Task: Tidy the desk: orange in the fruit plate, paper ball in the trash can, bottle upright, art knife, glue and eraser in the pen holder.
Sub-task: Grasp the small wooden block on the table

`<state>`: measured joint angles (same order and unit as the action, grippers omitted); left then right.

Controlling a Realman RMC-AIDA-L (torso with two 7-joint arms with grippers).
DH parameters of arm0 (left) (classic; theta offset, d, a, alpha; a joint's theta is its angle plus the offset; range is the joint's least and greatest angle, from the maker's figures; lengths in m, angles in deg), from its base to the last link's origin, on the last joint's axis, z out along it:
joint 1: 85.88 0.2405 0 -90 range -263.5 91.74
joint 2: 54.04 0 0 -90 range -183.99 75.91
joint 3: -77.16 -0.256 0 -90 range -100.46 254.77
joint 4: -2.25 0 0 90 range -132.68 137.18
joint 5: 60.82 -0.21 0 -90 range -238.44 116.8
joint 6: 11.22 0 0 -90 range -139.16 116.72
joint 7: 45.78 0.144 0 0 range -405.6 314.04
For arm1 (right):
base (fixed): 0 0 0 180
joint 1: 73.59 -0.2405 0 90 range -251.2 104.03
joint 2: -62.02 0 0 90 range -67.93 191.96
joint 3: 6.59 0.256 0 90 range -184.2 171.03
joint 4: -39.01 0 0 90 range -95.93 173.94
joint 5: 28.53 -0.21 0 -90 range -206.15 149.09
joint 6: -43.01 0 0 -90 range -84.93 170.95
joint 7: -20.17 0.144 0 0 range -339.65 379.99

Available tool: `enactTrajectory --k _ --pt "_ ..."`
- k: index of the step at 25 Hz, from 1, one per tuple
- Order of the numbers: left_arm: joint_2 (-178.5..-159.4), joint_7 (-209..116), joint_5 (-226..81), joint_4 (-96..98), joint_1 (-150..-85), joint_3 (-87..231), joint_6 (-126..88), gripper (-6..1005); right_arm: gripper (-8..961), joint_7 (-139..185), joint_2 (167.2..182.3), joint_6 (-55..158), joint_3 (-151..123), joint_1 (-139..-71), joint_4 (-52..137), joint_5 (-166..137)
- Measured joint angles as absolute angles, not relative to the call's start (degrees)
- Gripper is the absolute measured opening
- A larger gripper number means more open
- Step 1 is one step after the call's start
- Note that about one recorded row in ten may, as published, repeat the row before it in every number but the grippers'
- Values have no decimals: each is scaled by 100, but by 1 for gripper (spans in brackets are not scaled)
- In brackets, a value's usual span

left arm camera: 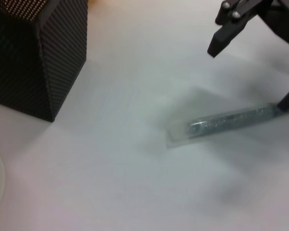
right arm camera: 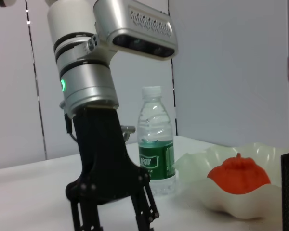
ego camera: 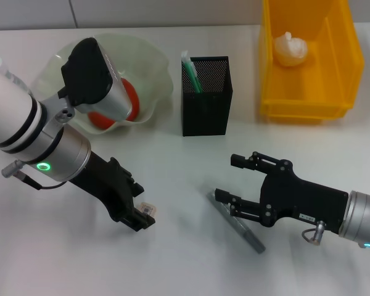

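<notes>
On the white desk (ego camera: 172, 259), my left gripper (ego camera: 142, 206) is down at the tiny tan eraser (ego camera: 148, 208), which lies between its spread fingertips. The right wrist view shows this gripper (right arm camera: 115, 219) open. My right gripper (ego camera: 227, 177) is open above the desk, its nearer finger over the end of the grey art knife (ego camera: 237, 225) (left arm camera: 226, 122). The orange (ego camera: 111, 114) (right arm camera: 238, 173) lies in the pale-green fruit plate (ego camera: 154, 68). The paper ball (ego camera: 290, 49) is in the yellow trash can (ego camera: 302, 105). The bottle (right arm camera: 156, 139) stands upright. A green-white stick (ego camera: 191, 71) stands in the black mesh pen holder (ego camera: 205, 102).
The pen holder (left arm camera: 33, 57) stands between the fruit plate and the trash can at the back of the desk. In the head view my left arm covers part of the plate and hides the bottle.
</notes>
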<state>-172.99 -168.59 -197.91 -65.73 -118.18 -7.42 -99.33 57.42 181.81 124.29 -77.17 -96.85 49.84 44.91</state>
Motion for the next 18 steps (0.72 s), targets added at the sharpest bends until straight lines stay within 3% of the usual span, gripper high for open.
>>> enactTrajectory --k 18 --pt "-17304 -16306 -19998 -6587 -11906 -1036 -9849 660 731 5745 18181 12431 -7716 -9736 4937 4364"
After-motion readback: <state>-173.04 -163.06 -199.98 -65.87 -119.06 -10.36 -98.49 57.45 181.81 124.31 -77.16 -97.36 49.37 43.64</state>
